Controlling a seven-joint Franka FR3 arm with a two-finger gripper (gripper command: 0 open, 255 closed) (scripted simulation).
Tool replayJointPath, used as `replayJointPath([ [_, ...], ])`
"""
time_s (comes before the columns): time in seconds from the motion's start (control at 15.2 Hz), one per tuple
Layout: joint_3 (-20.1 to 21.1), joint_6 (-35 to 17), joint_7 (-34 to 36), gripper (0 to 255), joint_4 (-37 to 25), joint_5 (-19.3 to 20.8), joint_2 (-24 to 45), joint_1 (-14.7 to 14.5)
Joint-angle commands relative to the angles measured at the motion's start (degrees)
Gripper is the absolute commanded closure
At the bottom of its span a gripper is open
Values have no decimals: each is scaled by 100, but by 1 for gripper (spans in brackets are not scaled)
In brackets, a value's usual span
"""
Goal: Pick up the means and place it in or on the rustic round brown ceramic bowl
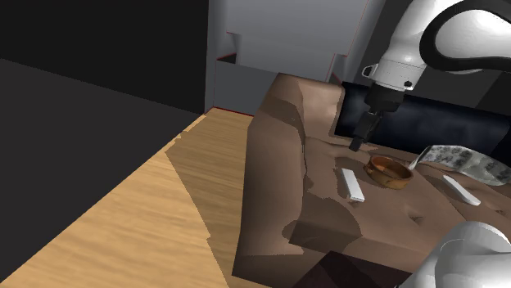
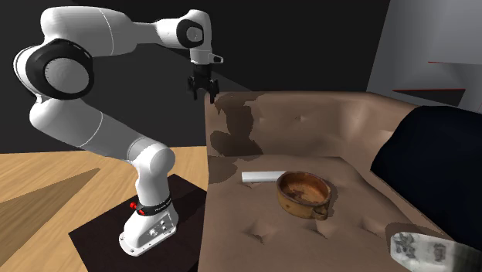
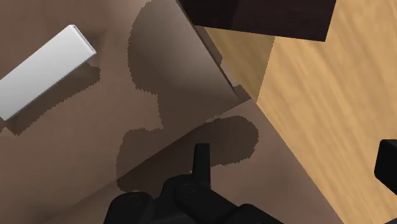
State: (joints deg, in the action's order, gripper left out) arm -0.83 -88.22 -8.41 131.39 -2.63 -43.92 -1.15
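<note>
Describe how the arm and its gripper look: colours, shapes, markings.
The arm is glossy white, built of thick rounded tube-like links with dark grey to black rings and caps at the joints. Its foot flares out white, with a small red-and-black mark and a few dark dots on it. The gripper is all black: a compact body ending in two short, narrow fingers.

Hanging over the brown sofa [image 1: 278, 164], pointed down: black gripper [image 1: 358, 142], up-left of a round brown bowl [image 1: 388, 171] on the seat. Lying flat near the bowl, toward the view's left: a white bar [image 1: 352, 185]. Toward the right: second white bar [image 1: 461, 190], beneath a grey mottled cloth [image 1: 463, 159].
</note>
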Motion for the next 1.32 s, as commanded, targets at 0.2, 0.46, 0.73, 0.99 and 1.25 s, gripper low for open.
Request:
replayJointPath([
  [0.2,-137,-434,115,0,239,125,220,214],
  [0.46,-332,-1013,274,0,497,286,569,501],
  [0.73,-542,-1588,439,0,687,437,977,784],
  [0.99,-766,-2153,604,0,811,571,1439,1060],
  [1.25,-1002,-2704,765,0,871,680,1946,1324],
])
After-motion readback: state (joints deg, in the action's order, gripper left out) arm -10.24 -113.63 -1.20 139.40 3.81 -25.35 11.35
